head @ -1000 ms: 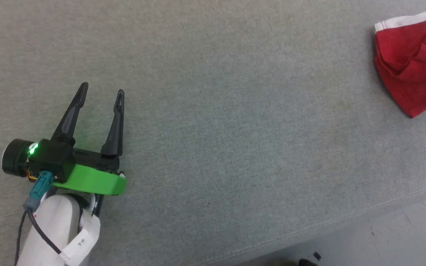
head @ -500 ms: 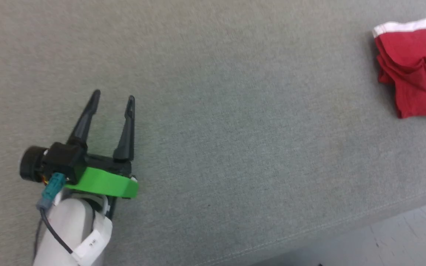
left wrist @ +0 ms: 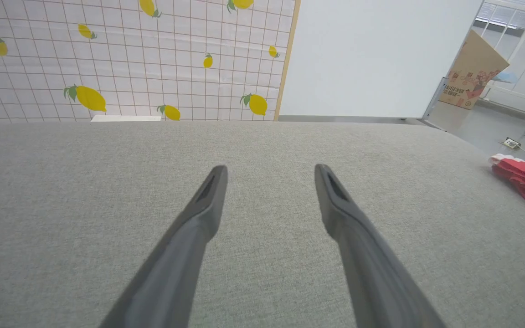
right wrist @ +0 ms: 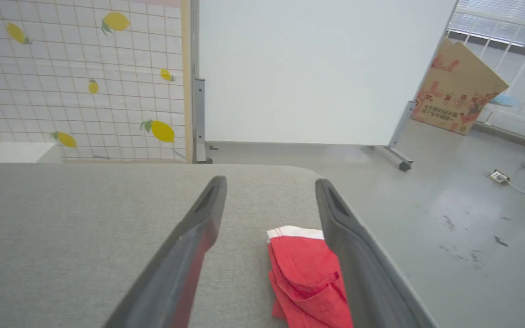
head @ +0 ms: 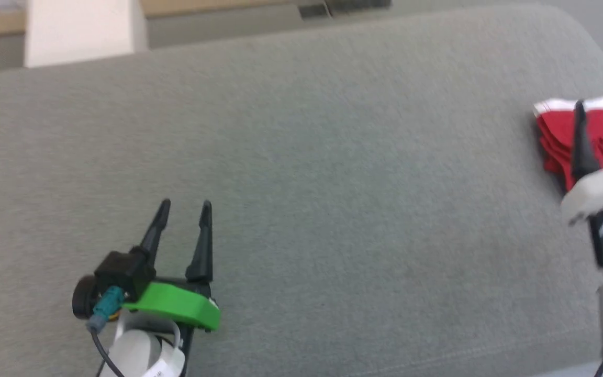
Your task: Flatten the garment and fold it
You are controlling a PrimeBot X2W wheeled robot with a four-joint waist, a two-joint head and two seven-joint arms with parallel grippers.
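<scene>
no legible text, cardboard box point(right wrist: 454, 86) print blurred

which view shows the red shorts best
Right wrist view: the red shorts lie close, folded, framed by the right gripper. Head view has them blurred at its right edge behind a finger; left wrist view, a distant red sliver.

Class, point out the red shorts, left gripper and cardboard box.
red shorts point(right wrist: 306, 273), right wrist view, red cloth's middle.
left gripper point(head: 185, 205), head view, between its tips.
cardboard box point(right wrist: 456, 89), right wrist view, printed face.
</scene>
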